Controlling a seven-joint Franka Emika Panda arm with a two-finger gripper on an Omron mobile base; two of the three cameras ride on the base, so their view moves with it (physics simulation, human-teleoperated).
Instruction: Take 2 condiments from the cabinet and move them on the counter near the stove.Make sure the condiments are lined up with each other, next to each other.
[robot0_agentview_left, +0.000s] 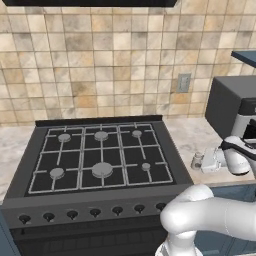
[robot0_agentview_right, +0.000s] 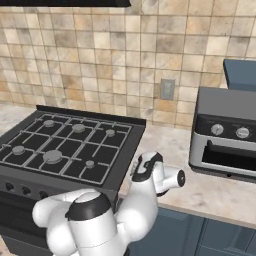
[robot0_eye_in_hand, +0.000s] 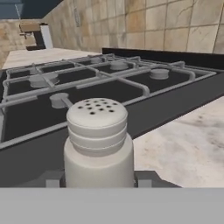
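Grey-white shaker (robot0_eye_in_hand: 98, 144) stands upright, clamped between the claw's (robot0_eye_in_hand: 98, 179) fingertips.

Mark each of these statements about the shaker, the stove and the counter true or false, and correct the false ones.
1. The shaker is between the jaws of the gripper. True.
2. The shaker sits on one of the stove's burners. False: it is over the counter, just beside the stove.
3. The shaker's lid has small holes on top. True.
4. A pot stands on the stove grates. False: the grates carry nothing.
5. A toaster oven stands on the counter, on the far side of the arm from the stove. True.
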